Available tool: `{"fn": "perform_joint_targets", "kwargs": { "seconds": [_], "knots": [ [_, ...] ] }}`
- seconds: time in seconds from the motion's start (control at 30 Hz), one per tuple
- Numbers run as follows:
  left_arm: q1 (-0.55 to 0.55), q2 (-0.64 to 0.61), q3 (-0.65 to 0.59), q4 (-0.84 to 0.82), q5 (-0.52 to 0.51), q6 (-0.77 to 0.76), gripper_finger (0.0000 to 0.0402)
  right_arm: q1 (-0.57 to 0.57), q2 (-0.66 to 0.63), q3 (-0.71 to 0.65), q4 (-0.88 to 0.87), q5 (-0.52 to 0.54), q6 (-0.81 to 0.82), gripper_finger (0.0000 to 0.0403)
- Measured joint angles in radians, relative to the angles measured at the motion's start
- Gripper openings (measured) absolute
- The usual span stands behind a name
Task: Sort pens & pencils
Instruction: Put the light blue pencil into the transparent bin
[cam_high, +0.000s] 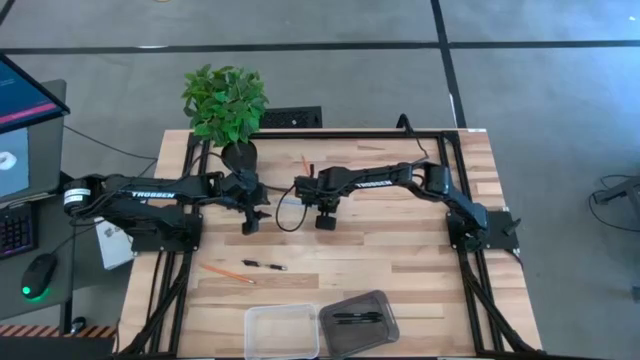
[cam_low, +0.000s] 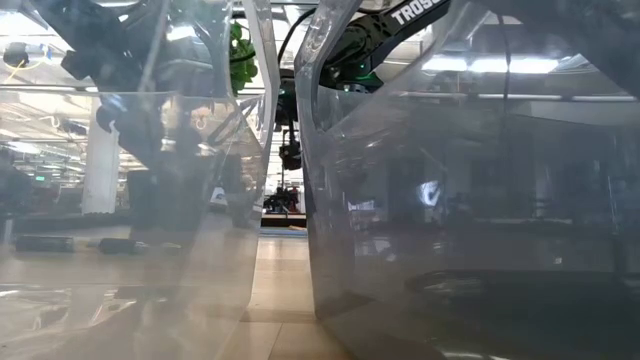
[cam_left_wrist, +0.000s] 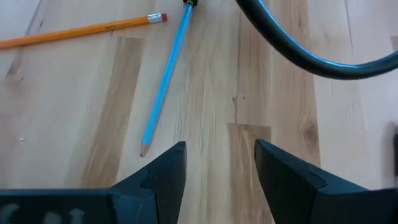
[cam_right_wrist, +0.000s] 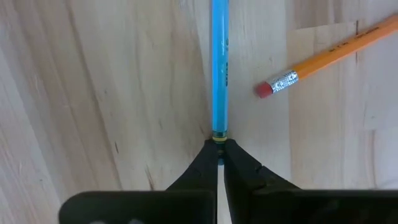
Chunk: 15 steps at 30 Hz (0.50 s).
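A light blue pencil lies on the wooden table between my two grippers. My right gripper is shut on its blunt end. My left gripper is open and hovers just short of the pencil's sharpened tip, touching nothing. An orange pencil lies beside the blue one, its eraser close to it. A second orange pencil and a black pen lie nearer the near edge. Two more black pens lie in the dark tray. My right gripper pinches the blue pencil's blunt end between its two fingertips, only at their free ends. The fingers lie in line with the pencil, coming from the table's right side. The shaft stretches away from the fingers along the tabletop.
A clear tray and a dark tray stand at the near edge and fill the low view. A potted plant stands at the far left. A black cable loops between the grippers. Bare wood lies in the table's middle.
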Motion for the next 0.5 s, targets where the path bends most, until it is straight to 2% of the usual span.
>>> {"fn": "perform_joint_targets", "kwargs": {
  "seconds": [0.17,0.5],
  "knots": [
    [0.001,0.000,0.000,0.032,-0.086,-0.018,0.0181,0.002,0.002,0.006,0.000,-0.003,0.003,0.0030],
    [0.000,0.000,0.000,0.029,-0.066,-0.040,0.0181,0.004,0.002,0.006,0.027,-0.053,0.100,0.0033]
  ]
}}
